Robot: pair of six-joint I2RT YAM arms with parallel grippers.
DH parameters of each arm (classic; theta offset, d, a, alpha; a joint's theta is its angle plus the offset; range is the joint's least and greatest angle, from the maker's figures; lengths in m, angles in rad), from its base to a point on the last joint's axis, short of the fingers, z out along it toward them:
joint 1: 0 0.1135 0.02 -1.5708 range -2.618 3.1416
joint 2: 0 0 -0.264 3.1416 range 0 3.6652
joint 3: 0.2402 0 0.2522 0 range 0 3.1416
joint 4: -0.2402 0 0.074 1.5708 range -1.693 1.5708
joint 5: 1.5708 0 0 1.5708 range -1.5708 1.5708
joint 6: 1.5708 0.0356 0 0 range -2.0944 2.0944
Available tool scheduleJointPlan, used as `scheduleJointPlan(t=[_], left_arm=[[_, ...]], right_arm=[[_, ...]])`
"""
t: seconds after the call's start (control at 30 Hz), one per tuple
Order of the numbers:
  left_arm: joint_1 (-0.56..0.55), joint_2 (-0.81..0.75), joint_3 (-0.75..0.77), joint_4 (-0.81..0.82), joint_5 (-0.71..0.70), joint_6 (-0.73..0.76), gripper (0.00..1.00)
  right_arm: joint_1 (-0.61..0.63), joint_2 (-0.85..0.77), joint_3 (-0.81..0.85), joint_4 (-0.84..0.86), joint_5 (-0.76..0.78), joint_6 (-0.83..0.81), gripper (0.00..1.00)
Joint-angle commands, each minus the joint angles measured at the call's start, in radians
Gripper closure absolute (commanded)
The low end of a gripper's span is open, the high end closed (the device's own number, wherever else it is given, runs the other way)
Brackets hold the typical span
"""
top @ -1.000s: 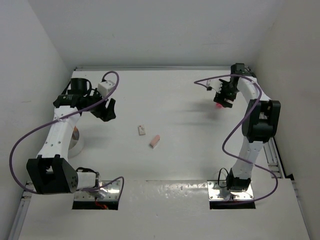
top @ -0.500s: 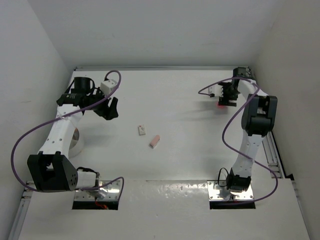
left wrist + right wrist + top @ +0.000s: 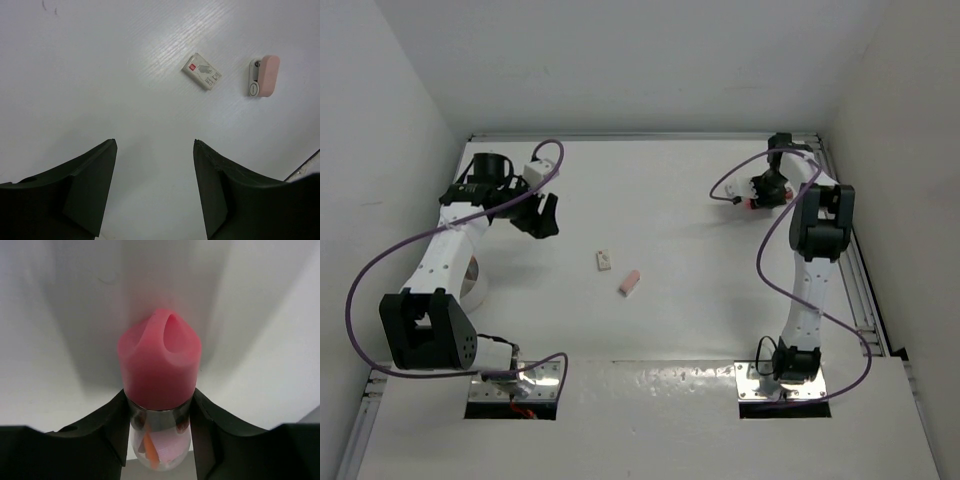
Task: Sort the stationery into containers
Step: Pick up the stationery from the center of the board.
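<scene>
Heads up, the right fingers [image 3: 102, 427] are clamped on the clear lower part of the pink cup [image 3: 159, 357], off in the far right corner, so I'd guess it could squirt out or tip. Left fingers [image 3: 87, 182] hang spread, empty, above the table [image 3: 90, 75]; the flat whitish staple box and pink mini stapler could skid. Staple box's red label: too tiny to read.

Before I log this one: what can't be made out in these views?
Contents of the white tub: top view, the left arm covers most of it.
Sides of the lower part of the pink cup: right wrist view, partly hidden by the fingers of the right end effector; tiny in the top view.
Label print on the whitish staple box: left wrist view, too small to read.
</scene>
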Motion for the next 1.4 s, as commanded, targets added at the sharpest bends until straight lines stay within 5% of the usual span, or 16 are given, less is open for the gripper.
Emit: scheduleJointPlan(t=[0.0, 0.33, 0.67, 1.0, 1.2, 1.37], left_arm=[[-0.009, 0.001, 0.014, 0.028, 0.054, -0.019, 0.31], [0.083, -0.075, -0.067, 0.114, 0.322, -0.125, 0.34], [0.103, -0.327, -0.285, 0.313, 0.435, -0.222, 0.34], [0.035, -0.336, -0.337, 0.69, 0.591, -0.625, 0.3], [-0.009, -0.338, -0.339, 0.95, 0.539, -0.906, 0.25], [-0.057, -0.325, -0.337, 1.111, 0.482, -1.11, 0.21]], right_arm=[[0.066, 0.025, -0.014, -0.229, -0.043, 0.011, 0.59], [0.295, -0.128, -0.051, -0.3, -0.413, 0.358, 0.97], [0.338, -0.291, -0.109, -0.127, -0.768, 0.874, 1.0], [0.445, -0.559, -0.331, 0.691, -0.952, 1.809, 1.0], [0.555, -0.605, -0.353, 1.001, -0.94, 2.12, 1.0], [0.637, -0.591, -0.307, 1.093, -0.928, 2.202, 1.0]])
